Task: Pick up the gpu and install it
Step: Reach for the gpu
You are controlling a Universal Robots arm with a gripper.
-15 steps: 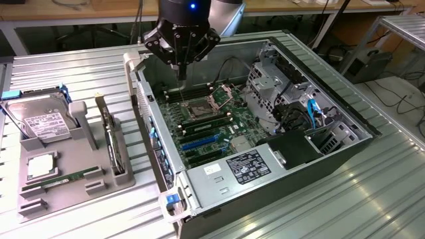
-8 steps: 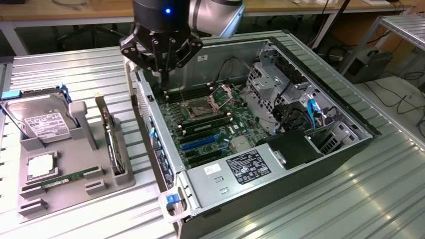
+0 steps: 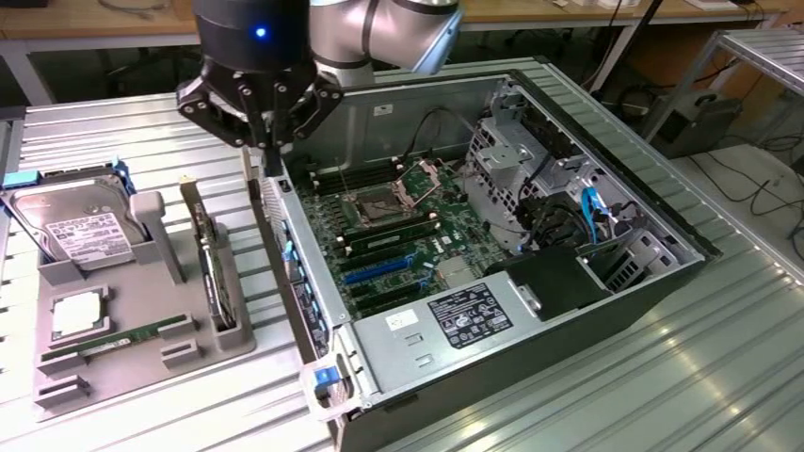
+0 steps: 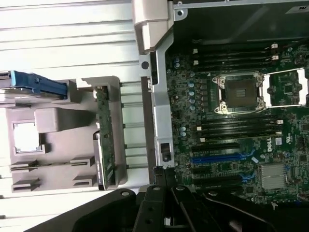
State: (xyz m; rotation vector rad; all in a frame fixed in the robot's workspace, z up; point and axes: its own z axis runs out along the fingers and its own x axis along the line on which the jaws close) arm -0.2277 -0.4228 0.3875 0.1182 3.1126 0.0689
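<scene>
One narrow strip of ribbed metal worktop [image 3: 628,377] lies open between the grey moulded holder [image 3: 126,353] and the rear edge of the open computer case [image 3: 390,113]. The tool [image 3: 270,162] hangs over this edge, close to the case's upper rear corner. Its black fingers are pressed together into a thin point, with nothing seen between them. Above the case there is free room, and its side is off, baring the green motherboard [image 3: 402,235]. The silver power supply [image 3: 472,315] and a tangle of cables crowd the side toward the exterior view's right.

The gpu [image 3: 220,287] stands on edge in a slot of the holder, on the holder's side nearest the case. It sits well below the tool and a little toward the exterior view's left, and the two do not touch. In the wrist view the gpu [image 4: 103,145] shows as a thin dark card with a green board edge, gripped by the holder's grey uprights. A silver hard drive [image 3: 82,231] with a white label leans in the holder's far slot.
</scene>
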